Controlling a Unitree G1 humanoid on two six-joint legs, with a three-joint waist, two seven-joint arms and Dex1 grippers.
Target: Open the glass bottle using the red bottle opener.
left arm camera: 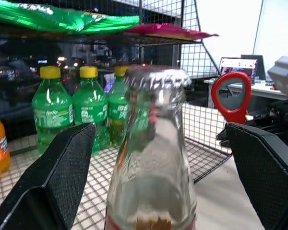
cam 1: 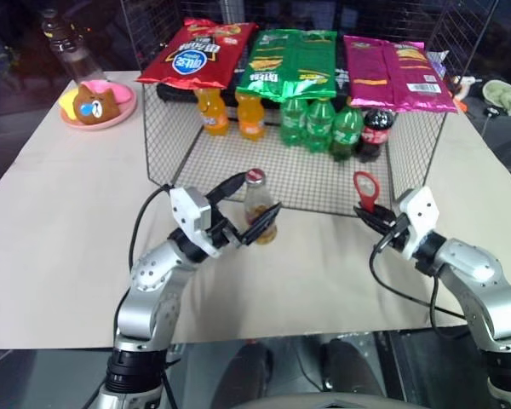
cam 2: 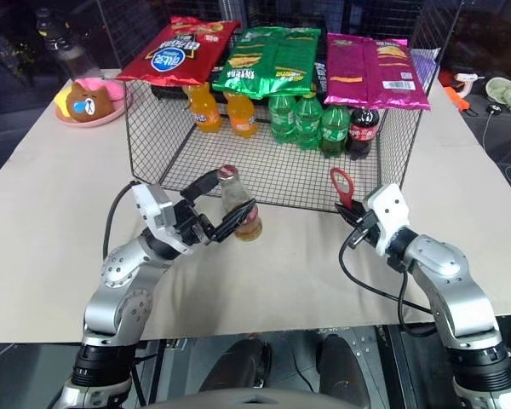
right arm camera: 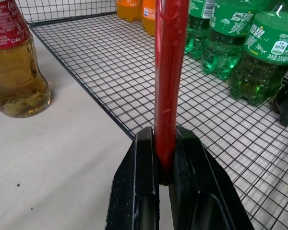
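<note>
Red bottle opener (cam 1: 366,189) sits pinched in my right gripper (cam 1: 366,214), both fingers pressed flat on its short handle, loop head standing upright above the jaws; the right wrist view shows the opener edge-on, clamped tight between the two black pads. My left gripper (cam 1: 247,207) has its fingers (left arm camera: 62,172) spread wide on either side of the glass bottle (cam 1: 257,207); from the left wrist view I see clear gaps between each pad and the glass, so no grip there. Glass bottle stands upright on the beige table (cam 1: 60,256), just outside the front edge of the wire rack (cam 1: 166,145), nearer its left front corner, red cap on, amber drink low in the body, red label around the middle. Opener and bottle are apart, opener off to the bottle's right, near the rack's right front corner. Inside the rack, along the back: two orange bottles (cam 1: 230,112), three green bottles (cam 1: 320,125), one dark cola bottle (cam 1: 376,132) at the right end. Three snack bags lie on the rack top: red (cam 1: 200,51), green (cam 1: 289,61), magenta (cam 1: 392,70). Pink plate (cam 1: 123,109) with a brown bear toy (cam 1: 95,102) sits at the table's far left corner.
</note>
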